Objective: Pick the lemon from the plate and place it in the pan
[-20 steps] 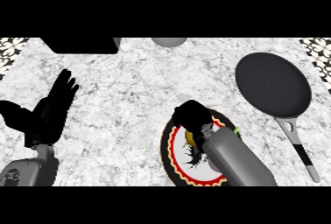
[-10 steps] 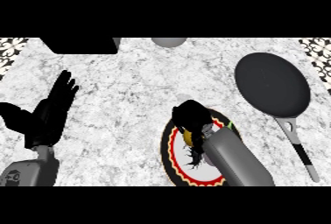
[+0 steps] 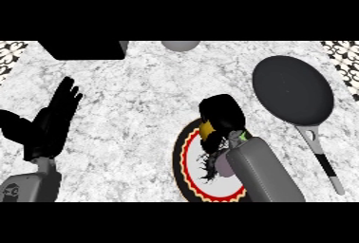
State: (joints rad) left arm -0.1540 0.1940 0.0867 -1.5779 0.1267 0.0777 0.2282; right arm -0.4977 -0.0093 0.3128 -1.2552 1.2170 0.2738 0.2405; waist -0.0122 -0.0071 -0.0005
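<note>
Marble counter (image 3: 140,95) is seen from above. Near its front edge the plate (image 3: 188,161), rimmed red and black, is partly covered by the right hand (image 3: 223,116), whose fingers are curled around the lemon (image 3: 207,130); only a yellow sliver is shown, over the plate's far rim. Well apart, toward the right edge, the pan (image 3: 293,90) is set, handle pointing frontward. At the left edge the left hand (image 3: 49,126) is held open, fingers straight and slightly spread.
</note>
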